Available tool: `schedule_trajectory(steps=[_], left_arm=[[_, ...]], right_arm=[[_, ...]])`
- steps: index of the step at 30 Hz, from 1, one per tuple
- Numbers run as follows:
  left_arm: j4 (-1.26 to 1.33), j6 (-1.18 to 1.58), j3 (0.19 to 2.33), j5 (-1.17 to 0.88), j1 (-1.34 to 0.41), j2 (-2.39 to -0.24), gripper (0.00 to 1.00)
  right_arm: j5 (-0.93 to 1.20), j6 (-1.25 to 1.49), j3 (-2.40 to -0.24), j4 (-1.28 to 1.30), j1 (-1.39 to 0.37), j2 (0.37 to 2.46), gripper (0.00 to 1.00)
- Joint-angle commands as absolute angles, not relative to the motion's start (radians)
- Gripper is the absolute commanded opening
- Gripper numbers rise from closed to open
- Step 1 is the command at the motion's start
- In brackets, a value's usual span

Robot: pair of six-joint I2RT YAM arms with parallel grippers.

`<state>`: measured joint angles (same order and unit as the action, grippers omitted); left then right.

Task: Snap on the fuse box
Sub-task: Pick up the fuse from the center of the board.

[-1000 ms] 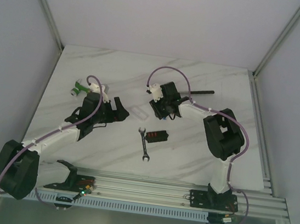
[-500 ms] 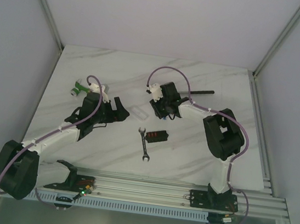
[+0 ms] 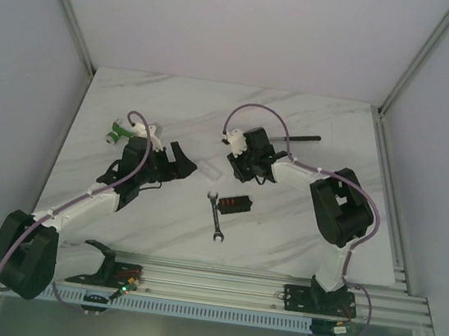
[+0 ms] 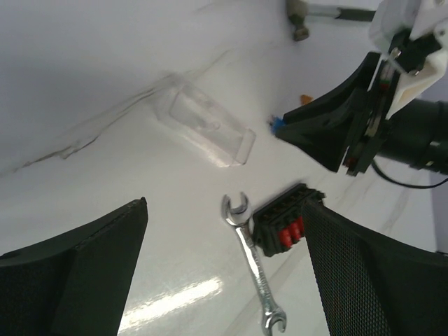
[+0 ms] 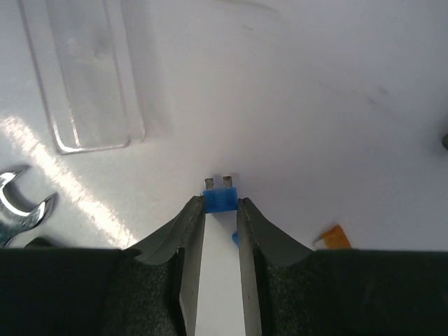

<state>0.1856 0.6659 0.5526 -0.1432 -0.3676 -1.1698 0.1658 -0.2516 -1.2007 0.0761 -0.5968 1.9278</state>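
A blue fuse (image 5: 218, 200) is pinched in the right gripper (image 5: 220, 210), beyond the wrench (image 3: 217, 215). The left gripper (image 3: 181, 162) is spread wide. The fuse box (image 3: 235, 203) is seen uncovered just beside the wrench, with the cover (image 3: 206, 168) apart from it; snapping is not yet begun.

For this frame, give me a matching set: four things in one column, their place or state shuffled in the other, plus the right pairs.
Things:
1. blue fuse
2. clear cover
3. wrench
4. left gripper

Place or state:
A. open, holding nothing
B. pinched between the fingertips of the right gripper
C. lying right beside the fuse box
D. lying alone, not on the fuse box

Pairs: 1-B, 2-D, 3-C, 4-A
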Motion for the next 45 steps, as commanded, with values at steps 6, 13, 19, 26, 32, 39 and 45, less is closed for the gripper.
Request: schedule_trajectory(steps=[6,13,19,26,32,39,45], left_arm=[[0.462,0.824,0.613,-0.340,-0.361,-1.271,0.87],[0.595,0.919,0.650,-0.445,-0.368,-1.367,0.72],[0.600,0.920,0.683,-0.463,-0.397,-1.390,0.60],[0.603,0.934,0.688,-0.448,-0.415,-1.404,0.49],[0.586,0.949,0.680,-0.442,-0.425,-1.404,0.46],[0.587,0.962,0.665,-0.436,-0.433,-1.435,0.41],[0.577,0.969,0.659,-0.429,-0.435,-1.441,0.39]], right_arm=[[0.296,-0.215,-1.114,-0.016,-0.607,1.723,0.24],[0.371,-0.181,-1.032,-0.104,-0.632,1.589,0.25],[0.422,-0.146,-0.985,-0.171,-0.653,1.510,0.25],[0.432,-0.114,-0.960,-0.238,-0.669,1.498,0.24],[0.432,-0.082,-0.934,-0.300,-0.672,1.483,0.23],[0.413,-0.074,-0.925,-0.318,-0.677,1.477,0.23],[0.392,-0.064,-0.915,-0.342,-0.679,1.469,0.23]])
